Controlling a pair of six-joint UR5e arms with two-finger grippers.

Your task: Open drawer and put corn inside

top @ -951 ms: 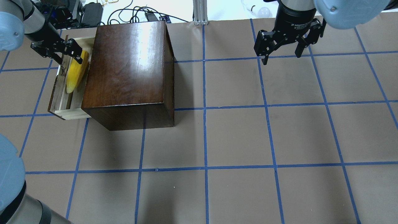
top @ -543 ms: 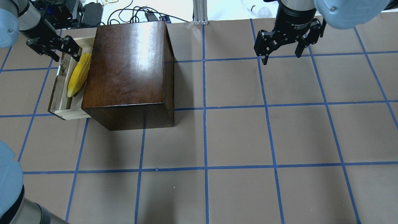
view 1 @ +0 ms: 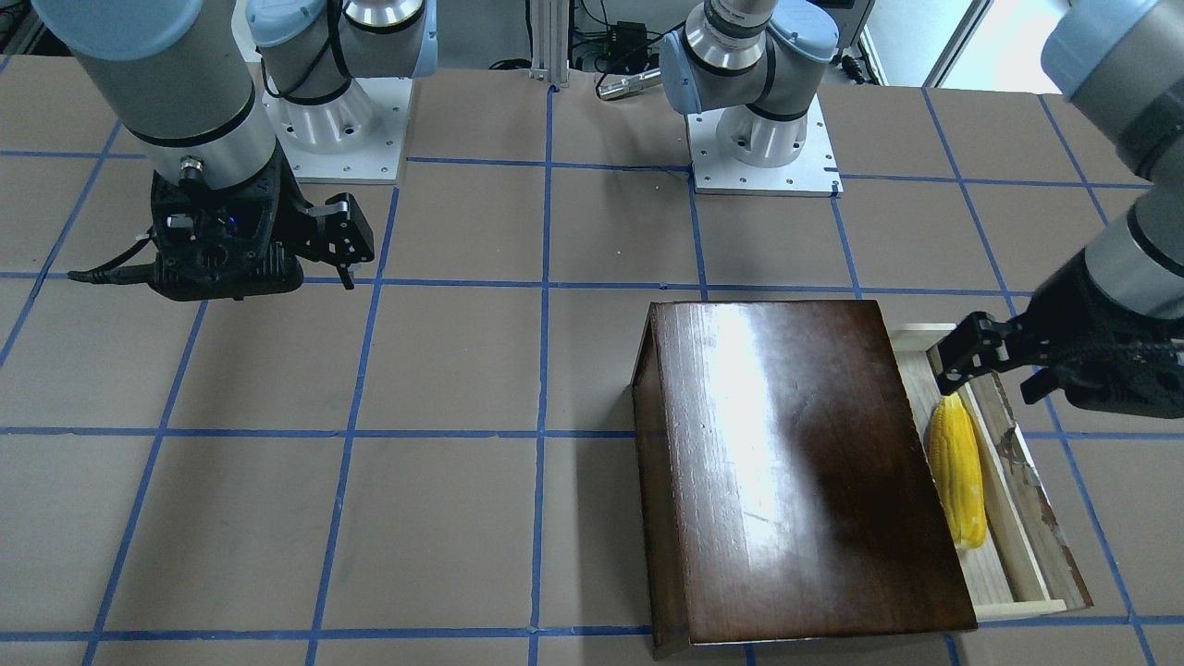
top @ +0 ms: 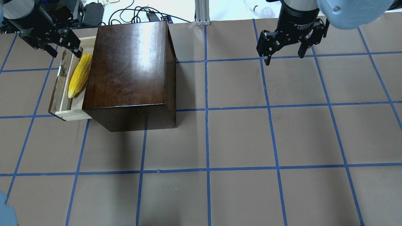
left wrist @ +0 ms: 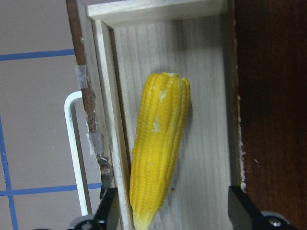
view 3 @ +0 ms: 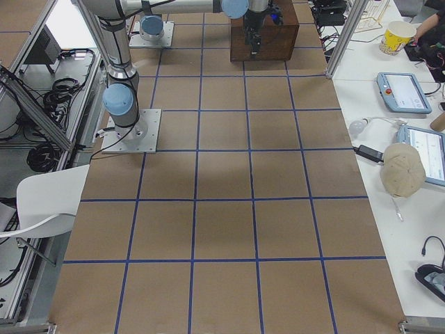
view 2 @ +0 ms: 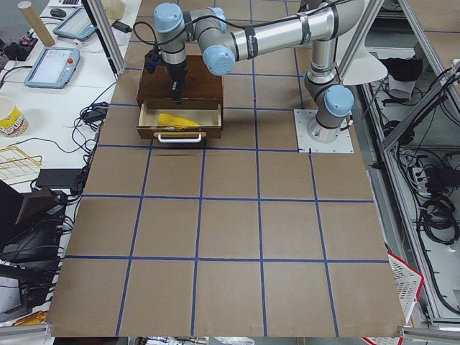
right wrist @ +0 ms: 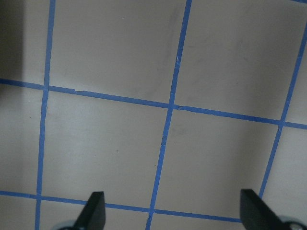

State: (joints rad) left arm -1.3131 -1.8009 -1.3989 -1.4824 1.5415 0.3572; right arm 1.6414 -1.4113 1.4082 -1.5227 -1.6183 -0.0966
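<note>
Corn (top: 80, 75) lies in the open drawer (top: 67, 114), along its front wall. Left gripper (top: 64, 52) and right gripper (top: 285, 59): fingers wide, empty.

Seen from overhead, the left arm (top: 22, 12) reaches in at about ten o'clock. Its wrist is tilted so that the left pincer (top: 66, 54) points toward five o'clock, with its two black fingers (top: 72, 46) spread wide and holding nothing. The right arm (top: 345, 12) enters at one o'clock, and the right pincer (top: 285, 59) hangs below its black wrist, aimed toward six o'clock, likewise spread apart and empty, well away from the other at its three o'clock.
</note>
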